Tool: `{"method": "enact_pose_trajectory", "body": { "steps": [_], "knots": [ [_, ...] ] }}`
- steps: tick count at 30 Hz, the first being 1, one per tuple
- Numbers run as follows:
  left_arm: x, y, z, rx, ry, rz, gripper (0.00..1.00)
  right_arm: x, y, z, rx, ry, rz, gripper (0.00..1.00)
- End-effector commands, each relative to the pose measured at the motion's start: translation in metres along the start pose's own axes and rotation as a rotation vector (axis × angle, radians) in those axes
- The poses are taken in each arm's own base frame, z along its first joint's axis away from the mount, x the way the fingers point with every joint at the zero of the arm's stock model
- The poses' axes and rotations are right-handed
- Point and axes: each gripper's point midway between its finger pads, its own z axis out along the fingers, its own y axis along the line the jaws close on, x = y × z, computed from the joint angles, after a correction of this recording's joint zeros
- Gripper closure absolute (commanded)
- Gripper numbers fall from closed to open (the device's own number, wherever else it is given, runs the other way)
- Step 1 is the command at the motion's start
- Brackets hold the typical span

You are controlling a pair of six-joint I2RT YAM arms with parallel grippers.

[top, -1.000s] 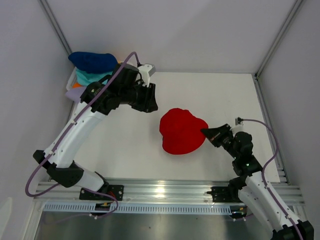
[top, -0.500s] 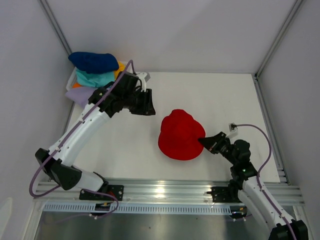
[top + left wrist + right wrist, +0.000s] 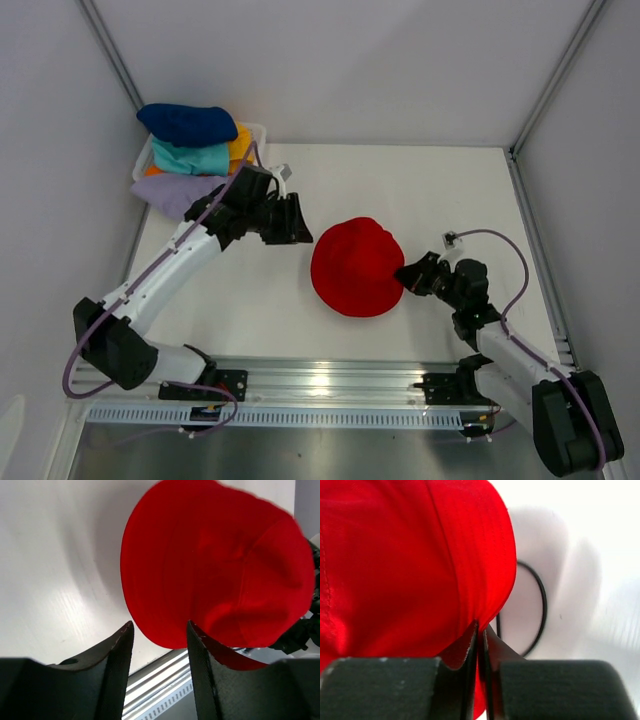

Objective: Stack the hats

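A red hat [image 3: 355, 265] is held just above the white table, crown up, a little right of the middle. It shows in the left wrist view [image 3: 215, 565] and fills the left half of the right wrist view [image 3: 405, 565]. My right gripper [image 3: 403, 278] sits low at its right edge, with the jaws [image 3: 480, 630] shut on the red brim. Just left of the hat my left gripper [image 3: 302, 228] hangs open; nothing lies between its fingers [image 3: 159, 625]. More hats are piled at the back left: dark blue [image 3: 188, 123] over teal [image 3: 190, 157] over lilac [image 3: 175, 190], with yellow [image 3: 242, 140] behind.
The pile sits in a white basket [image 3: 258, 128] in the back left corner. A thin black cable loop shows beside the red brim in the right wrist view. A metal rail [image 3: 330, 380] runs along the near edge. Walls close in on both sides.
The red hat has been drawn down and left towards the table by the right gripper and is still held above it. My left gripper has come down and nearer to the hat's left side.
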Motion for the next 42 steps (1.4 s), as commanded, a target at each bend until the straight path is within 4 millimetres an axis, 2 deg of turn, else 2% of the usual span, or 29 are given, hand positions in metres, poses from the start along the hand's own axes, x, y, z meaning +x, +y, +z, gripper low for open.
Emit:
{"method": "enact_pose_trajectory", "body": {
  "steps": [1,2,3,4,5,6,7,8,9,13,18,20,21,22,23,24,25,26,27,28,29,30,31,32,33,34,35,38,42],
  "knots": [
    [0.003,-0.019,0.002,0.137,-0.029,-0.084,0.48,-0.038,0.019,0.003,-0.032,-0.092,-0.117,0.84],
    [0.023,-0.008,0.013,0.130,0.014,-0.157,0.47,-0.039,0.021,0.002,-0.030,-0.092,-0.118,0.82],
    [0.018,-0.011,0.016,0.154,-0.019,-0.177,0.40,-0.044,0.027,0.000,-0.041,-0.104,-0.126,0.78],
    [0.018,-0.009,0.018,0.158,-0.036,-0.206,0.25,-0.050,0.031,-0.001,-0.045,-0.116,-0.132,0.68],
    [0.044,0.011,0.034,0.115,0.000,-0.296,0.20,-0.050,0.031,-0.003,-0.036,-0.115,-0.127,0.65],
    [0.030,0.001,0.030,0.181,-0.082,-0.293,0.17,-0.055,0.035,-0.005,-0.040,-0.133,-0.132,0.60],
    [0.041,0.011,0.038,0.176,-0.079,-0.321,0.15,-0.058,0.036,-0.007,-0.036,-0.141,-0.131,0.58],
    [0.040,0.011,0.038,0.187,-0.101,-0.351,0.11,-0.055,0.033,-0.007,-0.021,-0.130,-0.122,0.55],
    [0.050,0.024,0.045,0.160,-0.104,-0.372,0.10,-0.056,0.033,-0.008,-0.014,-0.132,-0.119,0.50],
    [0.041,0.032,0.042,0.161,-0.199,-0.380,0.10,-0.054,0.025,-0.014,0.046,-0.105,-0.099,0.18],
    [0.032,0.047,0.026,0.135,-0.276,-0.366,0.11,-0.065,0.000,-0.033,0.236,-0.105,-0.077,0.05],
    [0.015,0.056,0.011,0.083,-0.348,-0.329,0.11,-0.069,-0.012,-0.042,0.306,-0.092,-0.056,0.04],
    [0.017,0.064,0.008,0.038,-0.342,-0.325,0.11,-0.072,-0.013,-0.044,0.318,-0.089,-0.059,0.04],
    [0.014,0.070,0.003,0.010,-0.354,-0.314,0.11,-0.084,-0.006,-0.047,0.310,-0.105,-0.068,0.04],
    [-0.007,0.075,-0.014,-0.026,-0.427,-0.283,0.11,-0.089,-0.007,-0.050,0.319,-0.108,-0.062,0.04],
    [-0.005,0.084,-0.020,-0.076,-0.420,-0.283,0.11,-0.094,-0.002,-0.051,0.310,-0.106,-0.069,0.04],
    [-0.014,0.097,-0.030,-0.124,-0.450,-0.264,0.11,-0.112,0.013,-0.054,0.291,-0.138,-0.089,0.03],
    [-0.035,0.095,-0.049,-0.146,-0.517,-0.250,0.10,-0.118,0.016,-0.056,0.297,-0.134,-0.095,0.02],
    [-0.036,0.104,-0.057,-0.190,-0.520,-0.251,0.09,-0.123,0.019,-0.052,0.295,-0.114,-0.099,0.01],
    [-0.053,0.112,-0.076,-0.229,-0.576,-0.263,0.02,-0.145,0.038,-0.054,0.269,-0.141,-0.156,0.01],
    [-0.058,0.125,-0.085,-0.286,-0.600,-0.264,0.00,-0.151,0.042,-0.054,0.271,-0.129,-0.165,0.01],
    [-0.079,0.128,-0.106,-0.324,-0.663,-0.269,0.00,-0.159,0.050,-0.053,0.256,-0.127,-0.181,0.01],
    [-0.082,0.140,-0.113,-0.371,-0.663,-0.293,0.01,-0.165,0.051,-0.046,0.254,-0.110,-0.195,0.01],
    [-0.089,0.161,-0.127,-0.431,-0.687,-0.328,0.01,-0.186,0.070,-0.047,0.215,-0.144,-0.225,0.00],
    [-0.109,0.158,-0.148,-0.433,-0.739,-0.330,0.01,-0.193,0.078,-0.043,0.186,-0.145,-0.238,0.01],
    [-0.109,0.190,-0.151,-0.513,-0.711,-0.393,0.01,-0.198,0.078,-0.035,0.179,-0.140,-0.235,0.01],
    [-0.113,0.201,-0.156,-0.547,-0.710,-0.415,0.01,-0.215,0.091,-0.034,0.145,-0.184,-0.261,0.01],
    [-0.133,0.236,-0.173,-0.651,-0.738,-0.477,0.01,-0.234,0.094,-0.021,0.124,-0.222,-0.268,0.00],
    [-0.153,0.273,-0.159,-0.635,-0.724,-0.488,0.02,-0.247,0.093,-0.001,0.098,-0.217,-0.270,0.00]
  ]
}}
